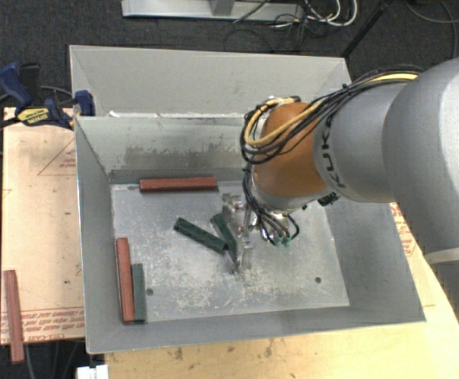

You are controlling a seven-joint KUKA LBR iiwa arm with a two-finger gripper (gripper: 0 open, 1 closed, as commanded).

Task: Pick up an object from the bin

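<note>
My gripper [240,265] reaches down in the middle of the bin, its tips at the bin floor. The fingers stand shut and I see nothing between them. Just to its left lies a long dark green bar [200,235], slanting from upper left to lower right, its right end close to the fingers. A shorter dark green block [223,228] lies against the gripper's left side, partly hidden by it.
A red-brown bar [178,184] lies along the back wall. At the left wall a red-brown bar [124,279] and a dark green bar [138,292] lie side by side. The arm's orange cover and cables hang above the bin's right half.
</note>
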